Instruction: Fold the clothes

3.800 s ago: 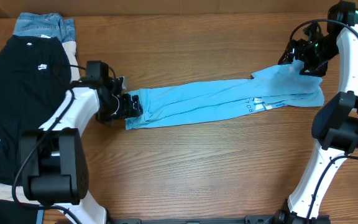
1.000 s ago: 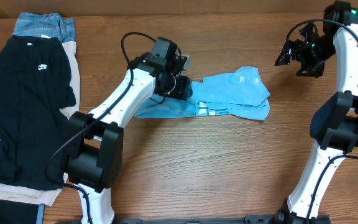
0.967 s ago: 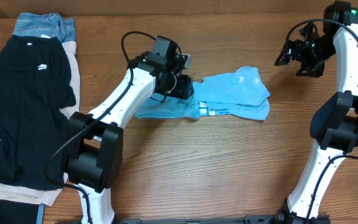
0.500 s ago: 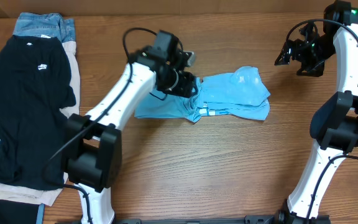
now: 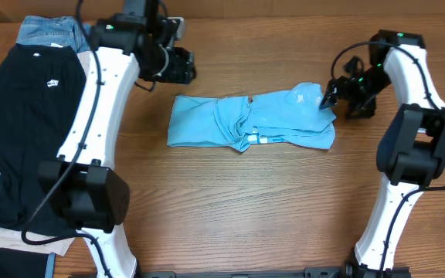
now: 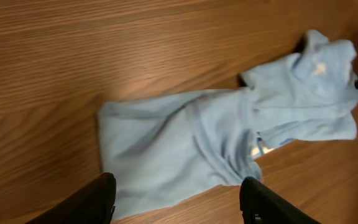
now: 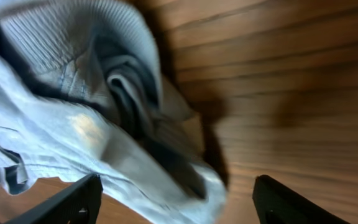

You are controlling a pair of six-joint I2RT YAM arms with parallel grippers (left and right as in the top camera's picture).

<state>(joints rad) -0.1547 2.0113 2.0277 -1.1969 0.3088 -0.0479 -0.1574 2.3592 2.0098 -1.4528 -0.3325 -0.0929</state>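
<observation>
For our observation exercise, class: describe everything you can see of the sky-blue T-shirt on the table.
The sky-blue T-shirt is thin, soft-looking fabric, lying as a long rumpled bundle on the wooden table. Its left part is fairly flat, the middle creased, the right end humped. Some white print shows at the lower edge. The open right gripper is at its right end; contact is unclear.

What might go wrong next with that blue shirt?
The T-shirt lies bunched and twisted at its middle, so folding now may set creases. The right gripper, open at its puffed right end, may pinch several layers. The left gripper hangs open, apart, so nothing pins the other end.
</observation>
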